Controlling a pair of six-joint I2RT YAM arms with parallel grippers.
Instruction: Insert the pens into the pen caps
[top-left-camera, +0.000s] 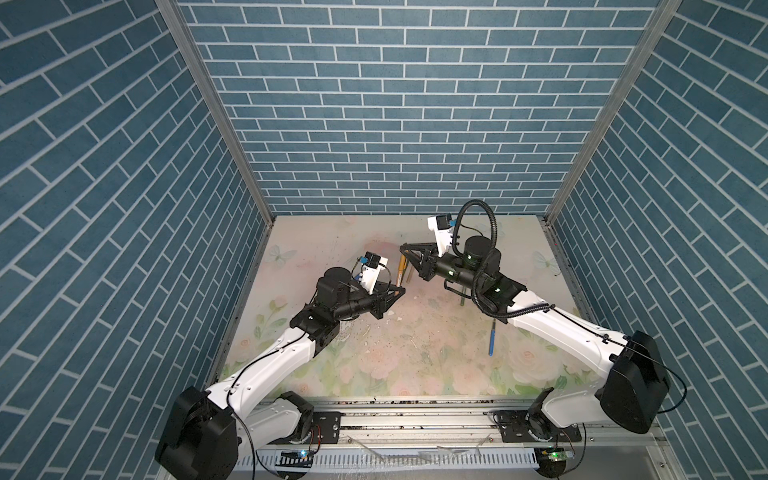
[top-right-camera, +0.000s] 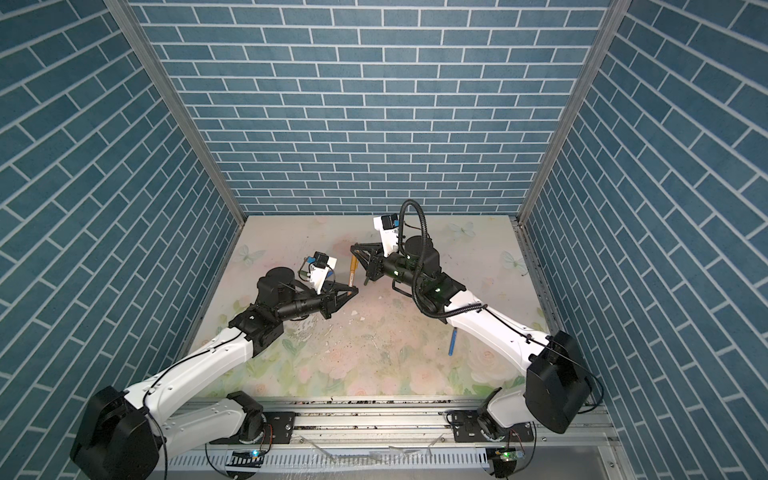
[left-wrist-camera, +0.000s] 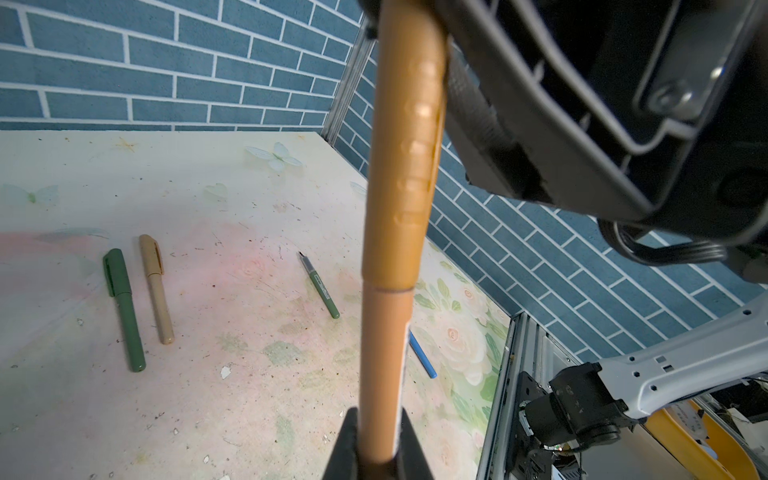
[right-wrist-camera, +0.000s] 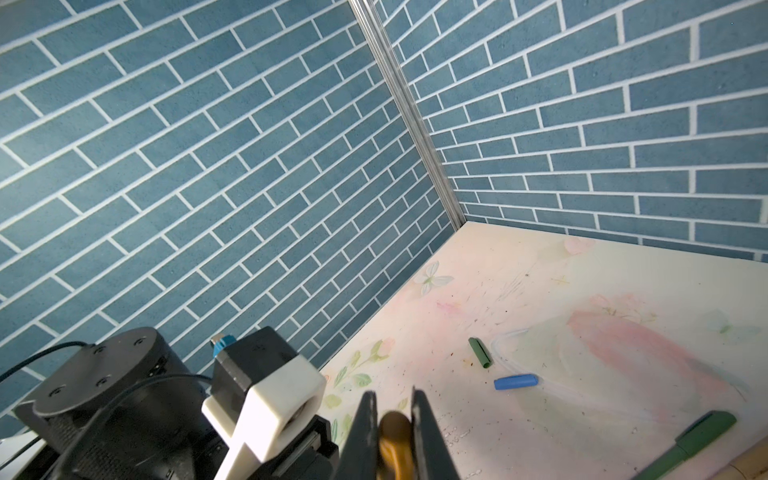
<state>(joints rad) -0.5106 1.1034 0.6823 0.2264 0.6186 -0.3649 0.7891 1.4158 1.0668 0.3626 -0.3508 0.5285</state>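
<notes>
**Capping the orange-brown pen (left-wrist-camera: 384, 353)**

Mid-frame above the desk (left-wrist-camera: 208, 395), the left end effector (left-wrist-camera: 379, 419) clamps the pen; the right end effector (right-wrist-camera: 393, 399) pinches the amber cap (left-wrist-camera: 405, 166) over its tip. Off-axis pushing could jam the cap or slip the pen.

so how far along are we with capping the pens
Done: one green pen and the tan pen lie capped. In hand: left gripper holds the orange-brown pen, right gripper its amber cap, which looks seated. Left: the uncapped green pen, the blue pen, loose green cap and blue cap.
</notes>
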